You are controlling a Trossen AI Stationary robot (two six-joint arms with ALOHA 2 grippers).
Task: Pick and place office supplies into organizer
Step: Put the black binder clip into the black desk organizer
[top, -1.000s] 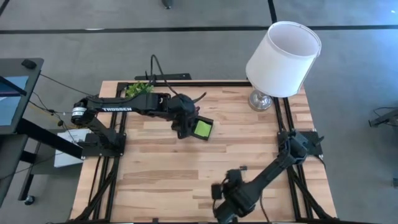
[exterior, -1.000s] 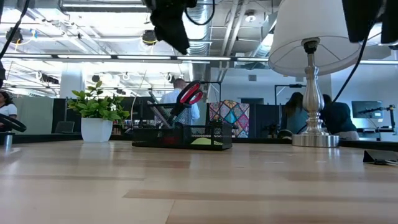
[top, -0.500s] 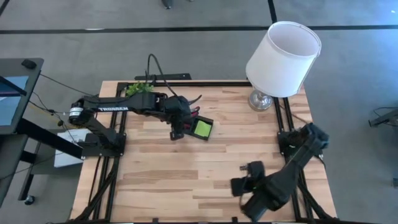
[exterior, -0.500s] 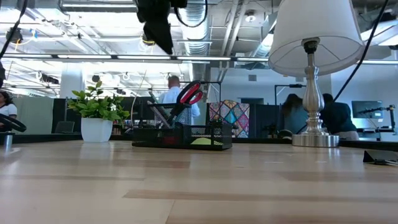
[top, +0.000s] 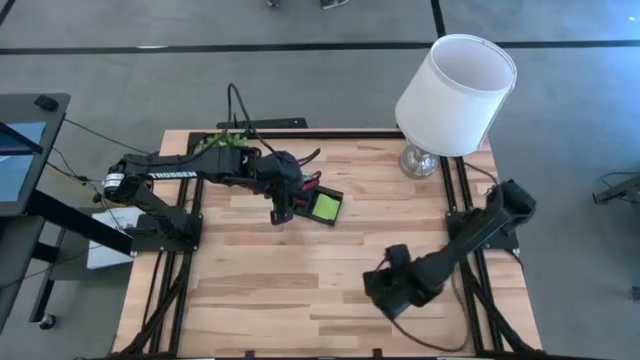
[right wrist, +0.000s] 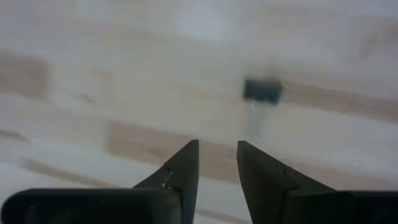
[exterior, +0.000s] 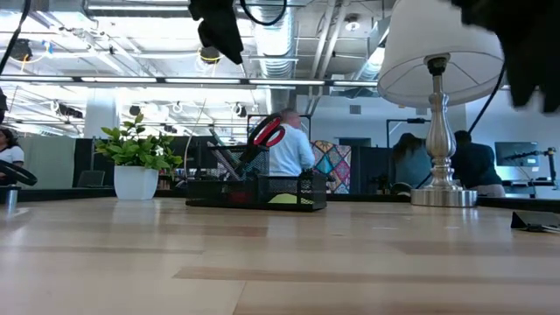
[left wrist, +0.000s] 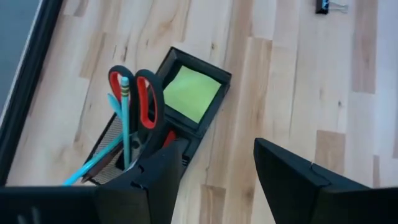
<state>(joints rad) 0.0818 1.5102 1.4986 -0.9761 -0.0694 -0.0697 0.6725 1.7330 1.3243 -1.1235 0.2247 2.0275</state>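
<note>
The black organizer (left wrist: 155, 124) stands on the far-middle part of the table (top: 300, 290). Its tall compartment holds red-handled scissors (left wrist: 146, 93), a teal pen (left wrist: 93, 165) and a pencil (left wrist: 125, 118); the lime-green sticky pad (left wrist: 193, 93) lies in the flat section (top: 325, 207). My left gripper (left wrist: 214, 158) hovers open above the organizer's tall end (top: 278, 212), high over it in the low view (exterior: 219, 31). My right gripper (right wrist: 217, 155) is narrowly open above the near-right table (top: 375, 285), just short of a black clip (right wrist: 262, 90) lying on the wood.
A white-shaded lamp (top: 455, 95) stands at the far-right corner and a potted plant (exterior: 136, 166) at the far-left. A small black clip (left wrist: 329, 6) lies on the bare wood. The middle and near-left of the table is bare wood. People move in the room behind.
My left gripper has drawn a little toward the table's left and up, away from the organizer, staying open. My right arm has swung quickly: its gripper has left the near edge and moved toward the table's middle right, while its elbow moved out to the right.
</note>
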